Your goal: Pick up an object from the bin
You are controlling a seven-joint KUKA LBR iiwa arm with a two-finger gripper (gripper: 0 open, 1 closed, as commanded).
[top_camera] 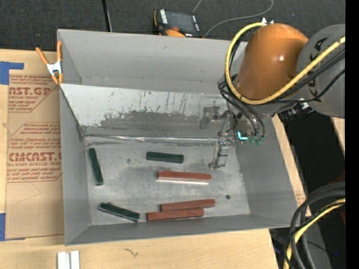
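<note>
Seen from above, the grey bin has a few loose bars on its floor. The gripper hangs low on the right, just past the right end of a red bar with a pale top. I cannot tell how far open it is or whether it holds anything. A dark green bar lies near, to its left.

I read the grey sheet-metal bin as matt, with its back wall and floor scratched and scuffed pale. The dark green flat bars look like smooth, dull plastic. The reddish-brown flat bars look matt too, though the uppermost reddish-brown bar has a pale sheen along its top face. The arm's rounded orange cover is smooth and glossy. The bare-metal gripper glints.
</note>
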